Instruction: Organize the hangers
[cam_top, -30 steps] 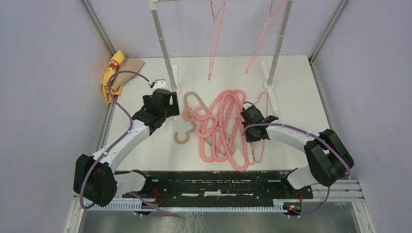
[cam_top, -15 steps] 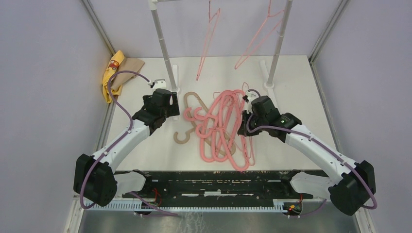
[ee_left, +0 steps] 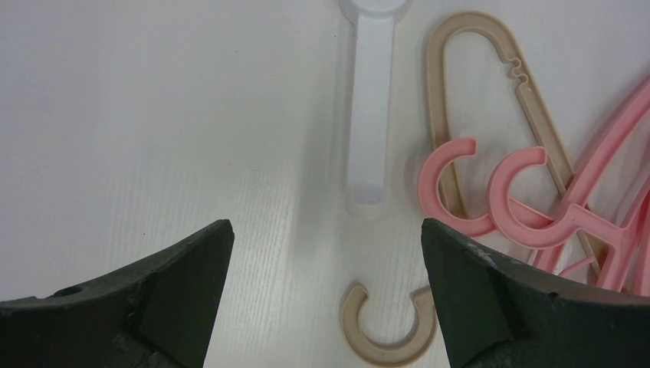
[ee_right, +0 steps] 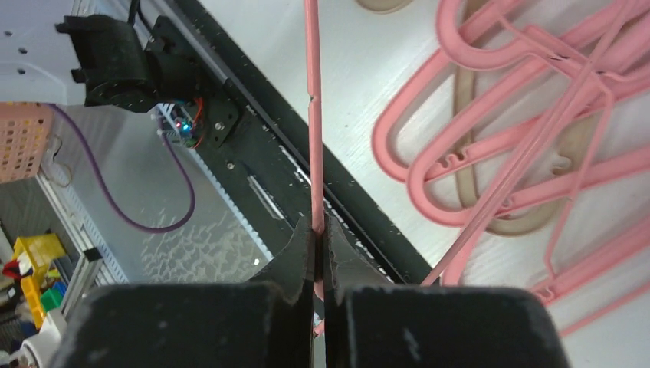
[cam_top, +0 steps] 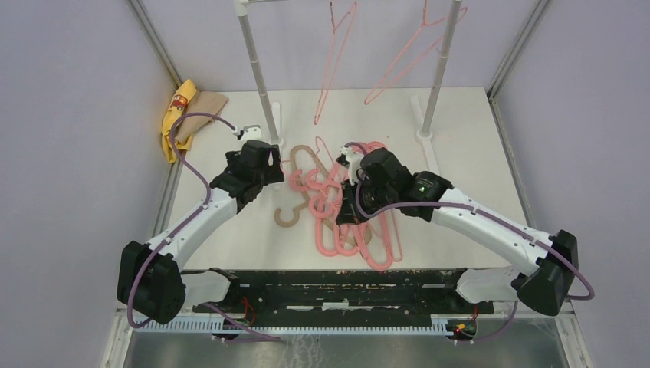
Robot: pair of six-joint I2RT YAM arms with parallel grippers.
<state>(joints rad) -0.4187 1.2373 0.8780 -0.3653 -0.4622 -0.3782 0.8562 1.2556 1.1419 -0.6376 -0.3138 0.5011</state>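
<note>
My right claw (ee_right: 316,244) is pressed together on a thin pink wire hanger (ee_right: 312,115) — the wire runs straight up out of the seam between my two fingers. Below it, on the white table (cam_top: 475,138), lies the tangle of pink tubular hangers (ee_right: 460,146), with more thin wire ones threaded through it.

My left claw (ee_left: 326,230) is spread wide, gripping nothing, over bare tabletop at the left edge of that pile. Ahead of it sits the white rack foot (ee_left: 368,115). Just to the right is the tan hanger (ee_left: 467,17), lying flat with its hook (ee_left: 383,353) curled near my right-hand finger, and two pink hooks (ee_left: 428,184) rest across it.

Two more wire hangers (cam_top: 338,54) (cam_top: 405,68) hang up between the white rack poles (cam_top: 257,73). A yellow-and-tan cloth (cam_top: 188,111) lies bunched at the table's far left corner.
</note>
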